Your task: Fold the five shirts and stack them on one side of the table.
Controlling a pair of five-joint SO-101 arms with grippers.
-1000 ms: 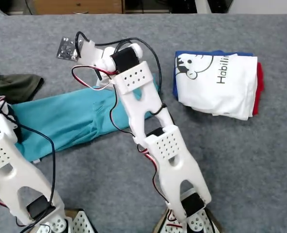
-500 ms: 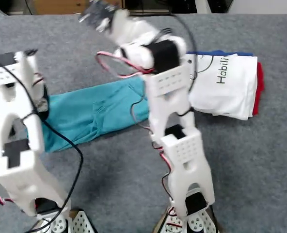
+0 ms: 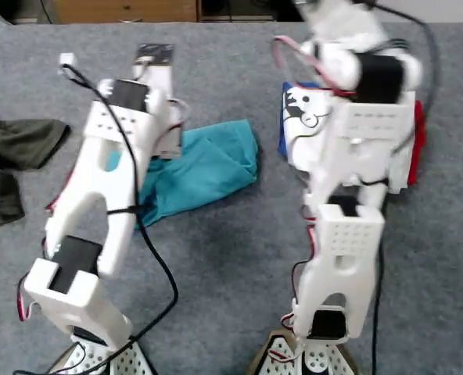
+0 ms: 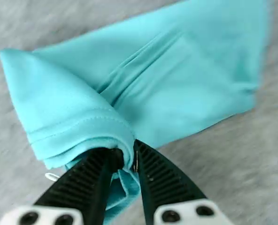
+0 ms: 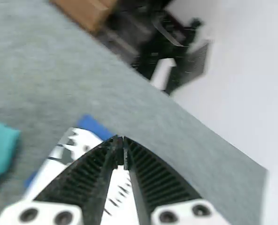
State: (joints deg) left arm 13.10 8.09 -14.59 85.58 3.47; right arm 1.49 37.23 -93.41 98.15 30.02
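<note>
High view: arm [image 3: 370,125] covers stack [image 3: 297,117] (olive shirt [image 3: 24,144] apart).

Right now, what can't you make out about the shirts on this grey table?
High view: the white right arm covers the folded stack of white, blue and red shirts, so their number is uncertain.
High view: the dark green shirt is cut by the picture's edge.
High view: the left arm hides part of the teal shirt.
</note>
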